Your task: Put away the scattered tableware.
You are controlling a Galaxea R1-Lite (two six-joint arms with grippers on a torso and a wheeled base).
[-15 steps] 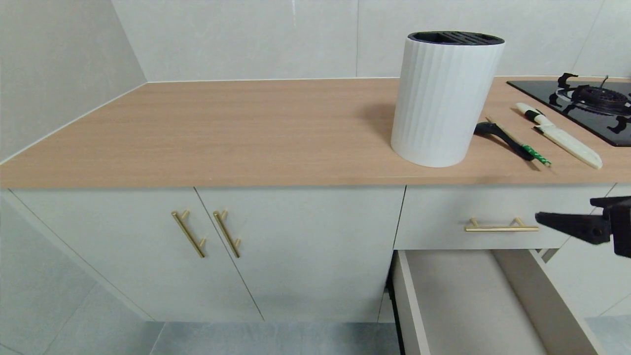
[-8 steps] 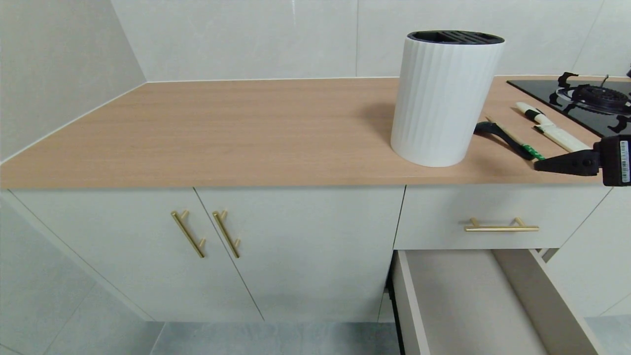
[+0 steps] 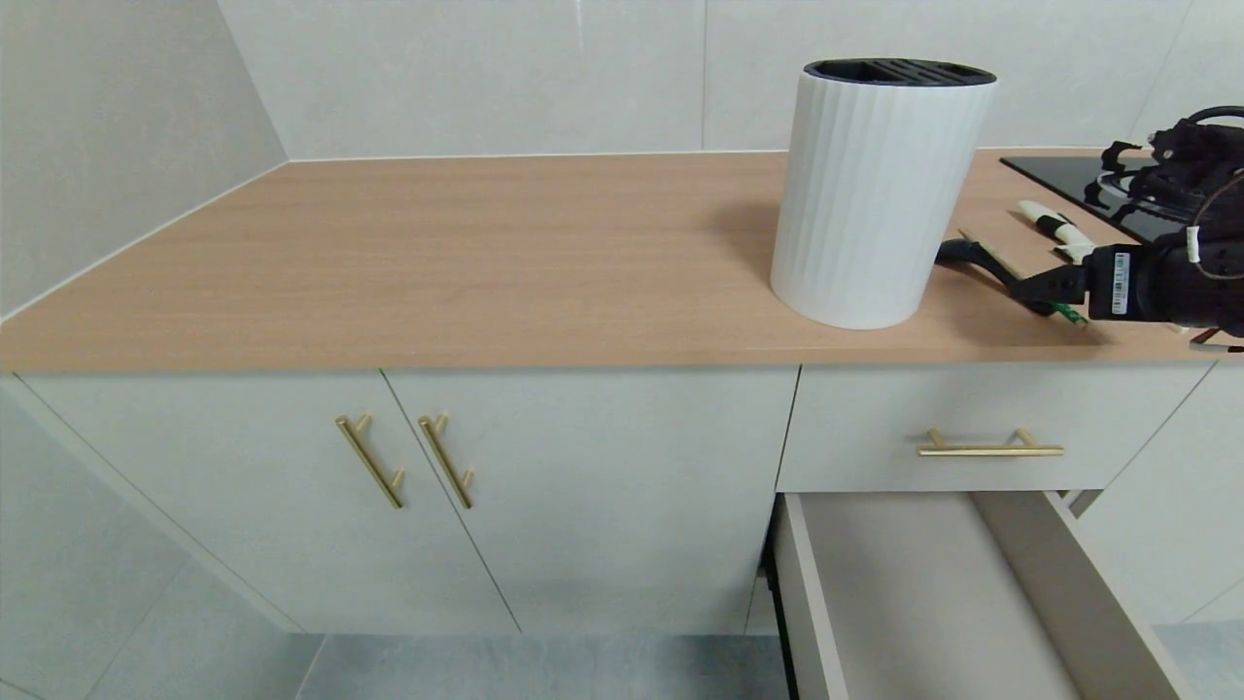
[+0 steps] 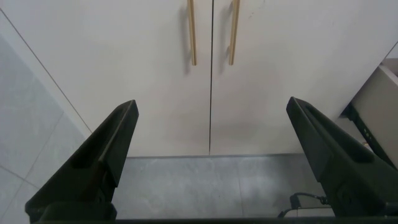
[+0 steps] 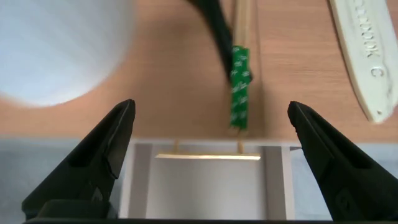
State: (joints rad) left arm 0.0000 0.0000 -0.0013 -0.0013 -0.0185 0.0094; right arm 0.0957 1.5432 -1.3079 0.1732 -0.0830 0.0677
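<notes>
Nothing stowed yet: chopsticks (image 5: 239, 81), black utensil (image 3: 962, 255) and knife (image 3: 1067, 234) lie on the surface (image 3: 486, 262) right of the holder (image 3: 875, 194); right gripper (image 3: 1045, 287) hangs over the chopsticks, fingers (image 5: 106, 155) spread and empty; left gripper (image 4: 211, 106) is spread too.

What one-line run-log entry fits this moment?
right gripper open, facing chopsticks at counter edge | left gripper open, facing cabinet doors | knife on counter | lower drawer open

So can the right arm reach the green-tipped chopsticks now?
Probably yes: the right gripper hangs open just over the chopsticks, nothing covers them, though a black utensil lies close beside.
</notes>
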